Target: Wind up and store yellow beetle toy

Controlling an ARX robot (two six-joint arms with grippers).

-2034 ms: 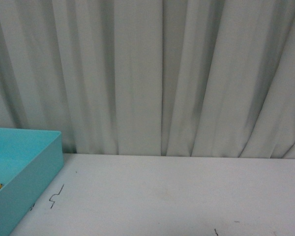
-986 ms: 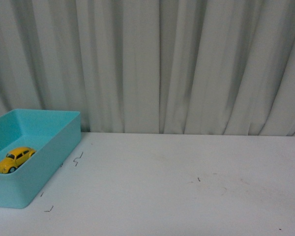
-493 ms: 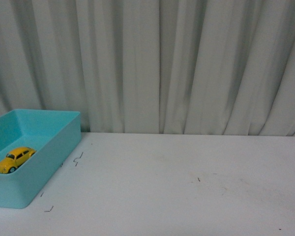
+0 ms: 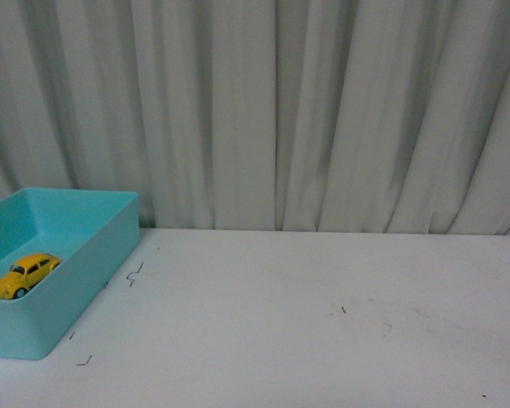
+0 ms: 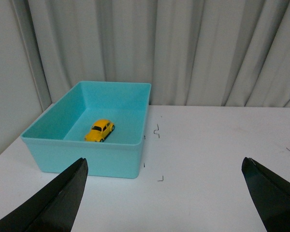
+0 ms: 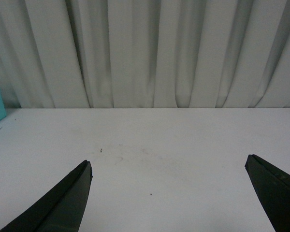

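likely light, glossy, slippery yellow beetle toy (image 5: pixel 100 130) inside teal bin (image 5: pixel 113 163) — best pinched across its doors — both grippers wide, empty.

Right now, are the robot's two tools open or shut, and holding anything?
Left tool: open, holding nothing.
Right tool: open, holding nothing.

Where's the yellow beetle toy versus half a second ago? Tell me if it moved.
No. The yellow beetle toy sits at the same spot inside the teal bin, as before.
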